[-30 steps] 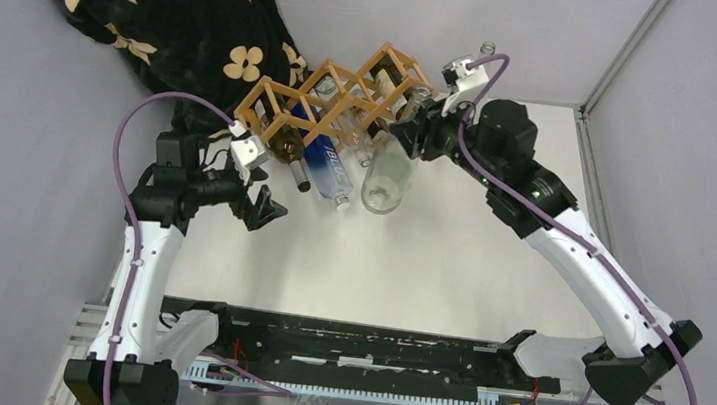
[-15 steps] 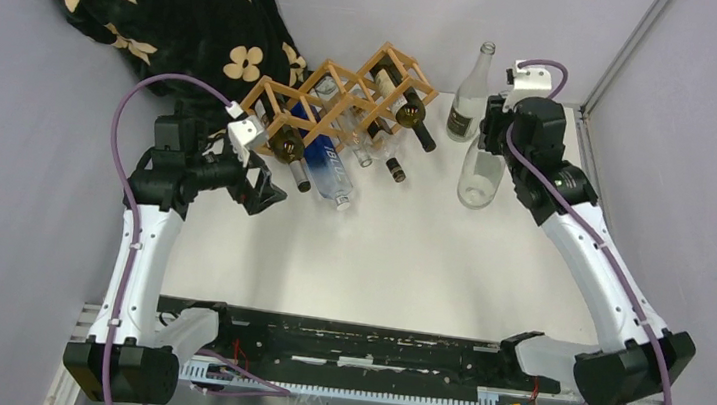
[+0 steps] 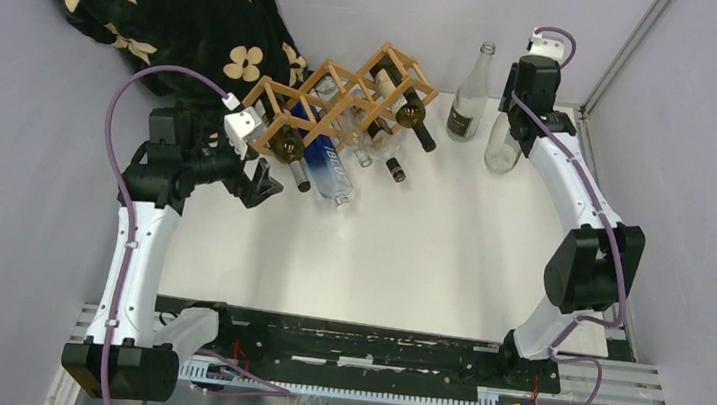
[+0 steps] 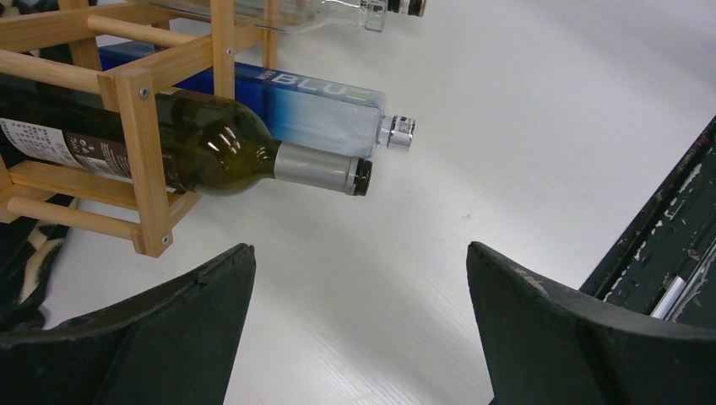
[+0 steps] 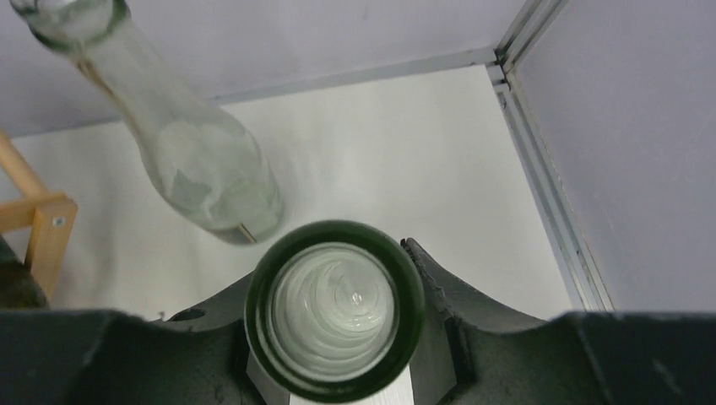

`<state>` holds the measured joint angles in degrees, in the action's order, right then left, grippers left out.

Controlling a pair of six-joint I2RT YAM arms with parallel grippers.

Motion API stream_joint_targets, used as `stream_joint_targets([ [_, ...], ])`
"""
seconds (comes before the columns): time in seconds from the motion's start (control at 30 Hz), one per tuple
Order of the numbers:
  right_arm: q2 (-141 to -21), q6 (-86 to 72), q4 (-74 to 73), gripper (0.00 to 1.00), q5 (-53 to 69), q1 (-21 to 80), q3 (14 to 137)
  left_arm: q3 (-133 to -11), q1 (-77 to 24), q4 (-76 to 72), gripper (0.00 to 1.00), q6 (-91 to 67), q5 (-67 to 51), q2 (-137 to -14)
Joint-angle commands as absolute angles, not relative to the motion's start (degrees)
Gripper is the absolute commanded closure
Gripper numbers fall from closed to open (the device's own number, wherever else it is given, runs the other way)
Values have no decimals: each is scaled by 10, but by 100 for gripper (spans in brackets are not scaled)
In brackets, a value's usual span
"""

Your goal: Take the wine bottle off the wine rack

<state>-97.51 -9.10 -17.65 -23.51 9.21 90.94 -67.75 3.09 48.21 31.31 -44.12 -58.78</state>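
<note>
The wooden wine rack (image 3: 345, 101) stands at the back centre and holds several bottles. They include a dark green wine bottle (image 3: 290, 150), a blue bottle (image 3: 329, 174) and another dark bottle (image 3: 413, 123). My right gripper (image 3: 518, 114) is at the back right corner, shut on the neck of a clear empty bottle (image 3: 501, 149) that stands upright. The right wrist view looks down its mouth (image 5: 335, 308). My left gripper (image 4: 361, 253) is open and empty, just in front of the rack's left end (image 4: 135, 110), below the green bottle's neck (image 4: 312, 167).
A second clear bottle with a label (image 3: 470, 99) stands upright just left of the held one and also shows in the right wrist view (image 5: 203, 169). A black flowered bag (image 3: 153, 10) lies behind the rack. The enclosure walls and metal rail (image 3: 588, 176) are close on the right.
My right arm carried the clear bottle from in front of the rack to the back right corner and turned it upright. My left arm shifted slightly toward the back.
</note>
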Motion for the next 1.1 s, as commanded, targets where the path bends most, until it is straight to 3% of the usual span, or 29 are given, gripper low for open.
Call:
stream_joint_targets([
  [0.0,-990,-74,-19,100,-301,94,1004,-708,31,503,0,304,-444,-592],
  [0.77,-1094,-95,51,99,-289,61,1020,-720,31,555,0,336,-452,-596],
  [0.87,-1094,-100,43,78,-277,62,1019,-720,31,555,0,334,-451,-594],
  [1.0,-1088,-106,25,38,-267,61,1022,-721,31,559,0,334,-450,-593],
  [1.07,-1078,-110,15,29,-262,61,1021,-724,31,563,0,335,-451,-592],
])
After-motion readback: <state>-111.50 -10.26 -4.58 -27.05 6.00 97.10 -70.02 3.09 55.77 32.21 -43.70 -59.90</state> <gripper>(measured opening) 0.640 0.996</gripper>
